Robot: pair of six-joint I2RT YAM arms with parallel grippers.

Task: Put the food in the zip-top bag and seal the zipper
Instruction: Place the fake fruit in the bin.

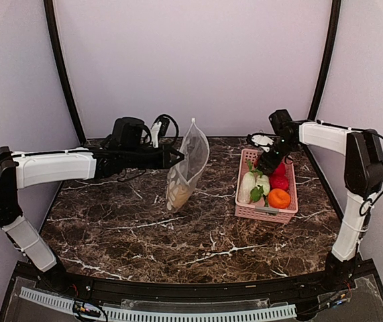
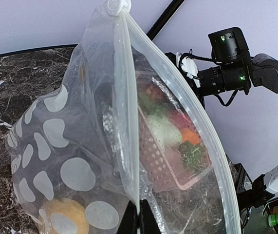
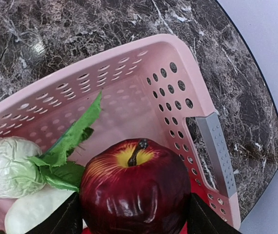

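The dark marble table (image 1: 111,228) carries two things, well apart: the zip-top bag (image 1: 190,161) near the middle and a pink slatted basket (image 1: 265,213) to its right. The bag stands upright with its mouth uppermost. The left gripper (image 1: 176,157) reaches in from the left and is closed tight on the bag's upper edge. In the left wrist view the zipper (image 2: 131,122) runs up from the pinched spot to a white end piece (image 2: 115,6), and the mouth gapes open beside it. A yellowish piece (image 2: 63,217) lies inside at the bottom of the bag. The rest of the food is in the basket: two white radishes (image 1: 247,189) with green leaves on its left side, an orange piece (image 1: 279,198) at the near end and a red ball (image 1: 279,182) just behind it. The right gripper (image 1: 274,159) hangs over the basket's far end, its jaws set wide around a red apple (image 3: 134,190). Its dark fingers (image 3: 65,219) lie at both flanks of the apple, just beside a radish leaf.
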